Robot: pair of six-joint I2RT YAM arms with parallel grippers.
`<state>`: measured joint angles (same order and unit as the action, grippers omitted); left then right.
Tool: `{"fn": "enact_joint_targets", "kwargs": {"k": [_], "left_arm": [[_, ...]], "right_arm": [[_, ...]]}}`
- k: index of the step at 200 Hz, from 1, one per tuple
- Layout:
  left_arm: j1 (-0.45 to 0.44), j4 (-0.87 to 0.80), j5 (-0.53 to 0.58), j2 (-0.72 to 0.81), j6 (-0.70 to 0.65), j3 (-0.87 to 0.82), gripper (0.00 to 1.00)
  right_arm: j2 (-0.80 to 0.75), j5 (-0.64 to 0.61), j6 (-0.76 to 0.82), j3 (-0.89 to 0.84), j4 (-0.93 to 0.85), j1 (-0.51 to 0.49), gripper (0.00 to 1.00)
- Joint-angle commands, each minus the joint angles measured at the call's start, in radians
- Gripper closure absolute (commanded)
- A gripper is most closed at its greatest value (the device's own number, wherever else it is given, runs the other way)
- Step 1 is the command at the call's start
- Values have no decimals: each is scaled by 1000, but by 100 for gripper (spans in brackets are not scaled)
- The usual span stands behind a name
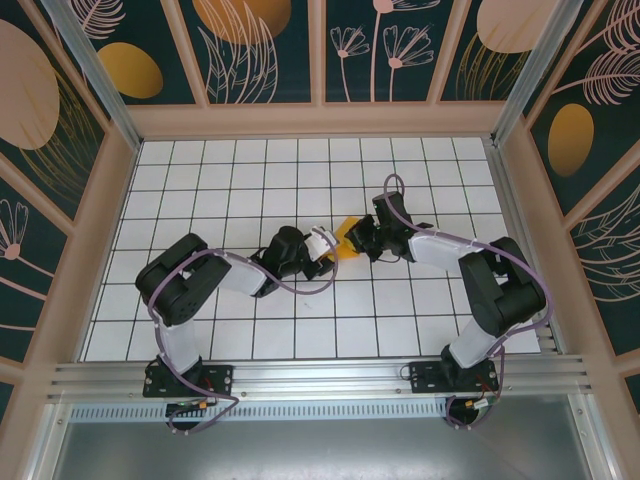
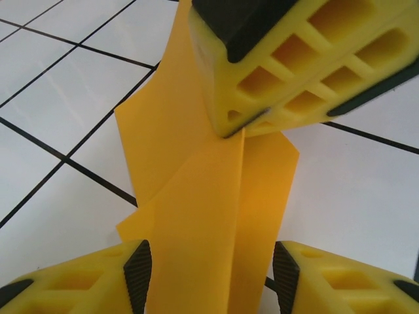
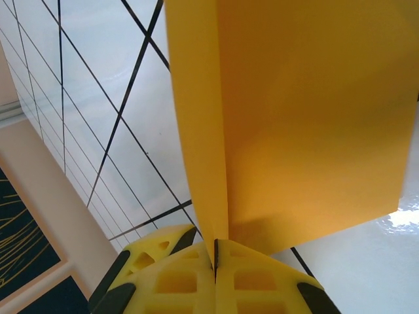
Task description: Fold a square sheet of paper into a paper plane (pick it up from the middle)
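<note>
The square sheet of paper is orange-yellow, folded lengthwise into overlapping creased flaps, and held up off the white tiled floor near the middle. My right gripper is shut on one end of it, the paper fanning out from its pinched fingers. In the left wrist view those right fingers clamp the far end of the paper. My left gripper is open and straddles the near end, a narrow gap showing between each dark pad and the paper's edges. From above, the left gripper faces the right gripper.
The floor is white tile with a black grid, fenced by tall wood-framed walls with dark floral panels. An aluminium rail carries both arm bases at the near edge. Both arms reach inward and meet at the middle.
</note>
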<state>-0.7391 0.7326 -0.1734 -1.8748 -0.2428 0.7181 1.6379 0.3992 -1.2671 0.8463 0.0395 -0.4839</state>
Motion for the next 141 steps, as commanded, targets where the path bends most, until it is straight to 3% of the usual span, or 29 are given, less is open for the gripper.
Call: {"fn": "enact_joint_targets", "kwargs": {"k": [1, 79, 141], "left_arm": [[-5, 52, 29, -30, -32, 39, 51], [-8, 52, 15, -53, 14, 45, 69], [-9, 55, -7, -37, 66, 41, 61]], "right_arm": [[15, 32, -19, 20, 0, 5, 100], [21, 35, -16, 22, -8, 6, 100], [30, 32, -2, 28, -23, 7, 100]]}}
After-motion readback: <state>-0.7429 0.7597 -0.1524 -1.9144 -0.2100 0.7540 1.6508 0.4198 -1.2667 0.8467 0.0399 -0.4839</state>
